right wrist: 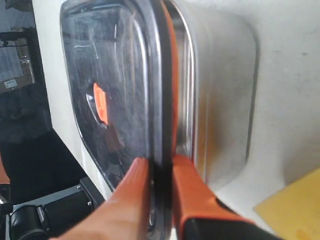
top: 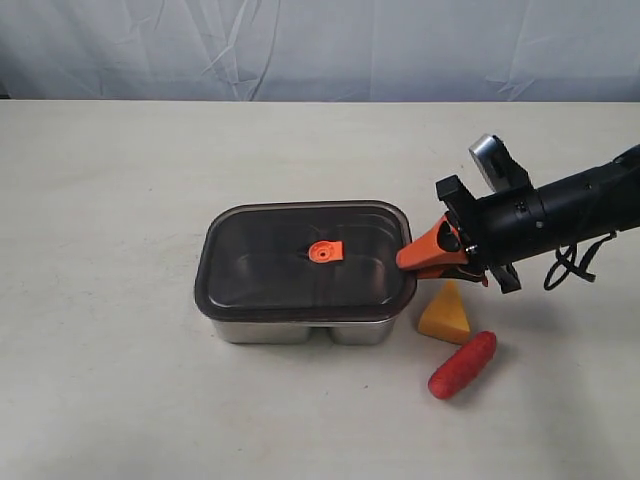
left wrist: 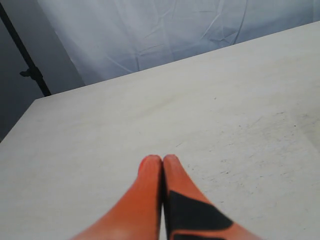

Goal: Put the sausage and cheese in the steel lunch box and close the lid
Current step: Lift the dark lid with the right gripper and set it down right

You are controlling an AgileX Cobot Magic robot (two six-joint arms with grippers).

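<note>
Exterior view: one steel lunch box (top: 300, 328) stands near the middle of a pale table (top: 120, 200), with one dark translucent lid (top: 290, 265) lying over it and a single orange valve tab (top: 325, 251) at the lid's centre. One cheese (top: 445, 314) wedge sits on the table just beside the box's near right corner. One red sausage (top: 463, 364) lies close beside the cheese, nearer the camera; both are outside the box. One arm is in sight, reaching in from the right. Its right gripper (top: 402, 261) meets the lid's right edge, above the cheese. A creased white cloth (top: 300, 45) hangs behind the table.

Left wrist view: the left gripper (left wrist: 162, 161) has its two orange fingers pressed together with nothing between them, over bare tabletop. The white cloth and a dark stand (left wrist: 22, 57) are beyond the table's far edge.

Right wrist view: the right gripper's two orange fingers (right wrist: 132, 192) are clamped on the lid's rim, one on each face. The lid's orange seal (right wrist: 171, 55) shows along the rim, against the steel wall of the box. A corner of the cheese lies beside the box.
</note>
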